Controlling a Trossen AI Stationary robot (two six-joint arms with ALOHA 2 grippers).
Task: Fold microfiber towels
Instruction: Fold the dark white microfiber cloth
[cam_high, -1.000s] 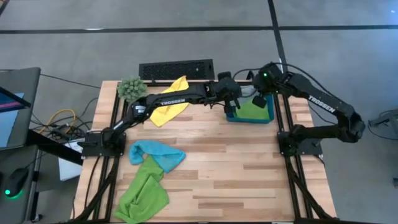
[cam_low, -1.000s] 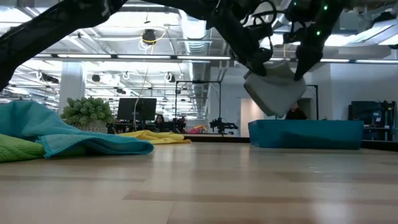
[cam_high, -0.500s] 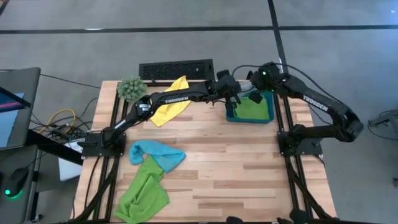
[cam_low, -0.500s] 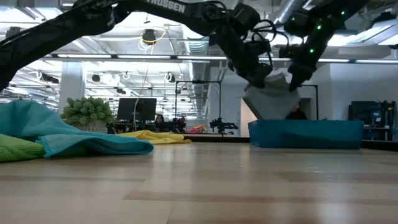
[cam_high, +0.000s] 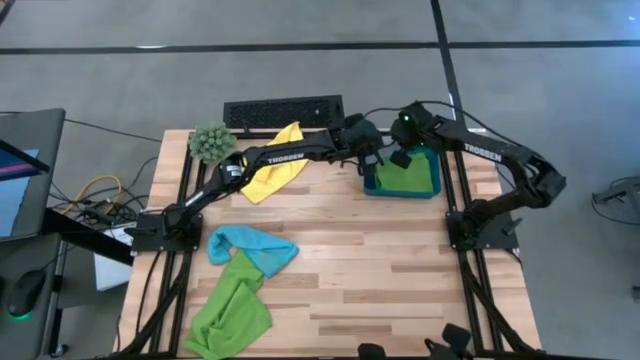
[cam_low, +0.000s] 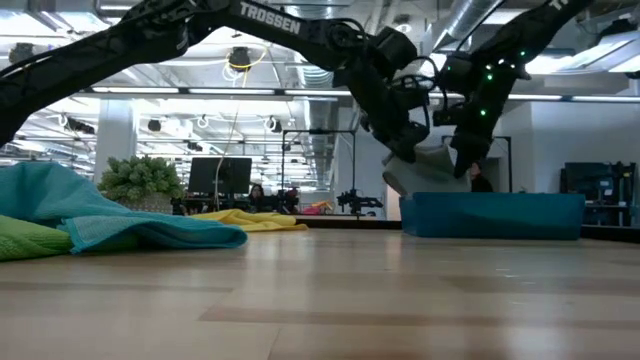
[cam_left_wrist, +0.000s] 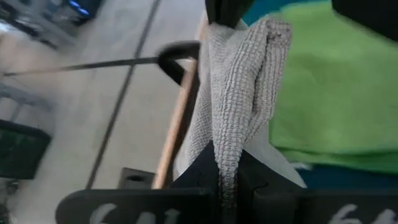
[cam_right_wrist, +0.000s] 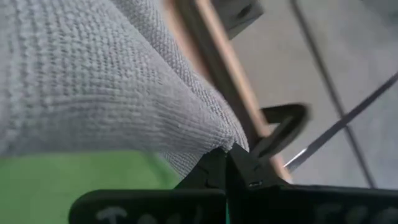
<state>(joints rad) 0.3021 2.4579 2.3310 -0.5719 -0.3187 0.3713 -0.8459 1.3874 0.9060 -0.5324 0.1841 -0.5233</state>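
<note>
A grey microfiber towel (cam_low: 428, 168), folded small, hangs between my two grippers above the far left corner of a teal bin (cam_low: 490, 215). A folded lime green towel (cam_high: 408, 174) lies inside the bin (cam_high: 400, 192). My left gripper (cam_high: 368, 157) is shut on the grey towel's left side and my right gripper (cam_high: 402, 154) on its right side. A yellow towel (cam_high: 275, 160) lies flat at the far left. A light blue towel (cam_high: 250, 246) and a second lime green towel (cam_high: 230, 312) lie bunched at the near left. My left gripper pinches a folded edge of the grey towel (cam_left_wrist: 227, 163) between its two fingers, several layers together. The towel is lifted clear and runs slack away from the fingers, above the green towel (cam_left_wrist: 329, 93). My right gripper pinches the opposite edge of the grey towel (cam_right_wrist: 214, 144) between its two fingers, at a fold. The towel (cam_right_wrist: 93, 81) is lifted clear, above the bin's far left corner.
A fuzzy green plant ball (cam_high: 210, 141) stands at the far left corner, and a black keyboard (cam_high: 283, 111) lies just beyond the far edge. Bare wood (cam_high: 400, 270) spans the middle and near right of the table.
Both grippers have carried the grey towel down and a little toward the table's far left, from well above the bin to just over its far left rim. Both have stayed shut on it, and the towel hangs lower and more bunched.
</note>
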